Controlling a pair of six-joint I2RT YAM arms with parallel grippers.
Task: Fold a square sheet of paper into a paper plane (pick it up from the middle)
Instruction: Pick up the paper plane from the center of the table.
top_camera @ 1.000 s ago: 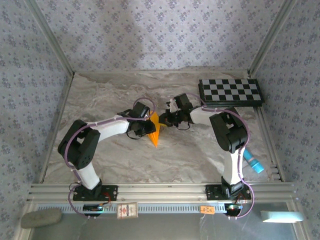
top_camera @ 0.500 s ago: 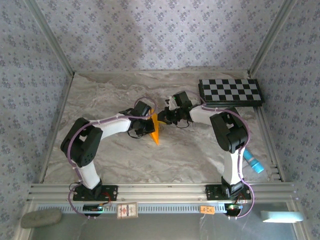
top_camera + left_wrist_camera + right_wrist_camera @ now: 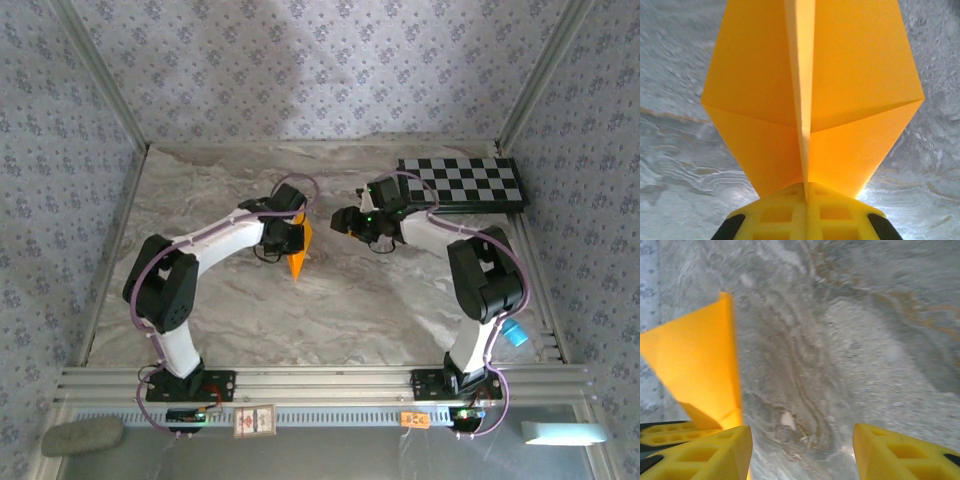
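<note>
Imo you're near the end here. The paper plane looks fully folded and it's about mid-table, well apart from the checkerboard up at 2 o'clock. Left jaws are clamped tight on its centre crease, w/ the wings fanning out both sides in the left wrist view. Right jaws are spread wide w/ nothing in them, off at the plane's 3 o'clock side and not touching it.

Tip for this bit: keep the pinch on the crease, not a wing, and bring it down slow and level so the flaps don't splay. Keep the right arm clear.

From the top cam its long axis runs roughly 12 to 6, w/ the sharp tip aimed at abt 6 o'clock. Can't tell if it's touching the table.
</note>
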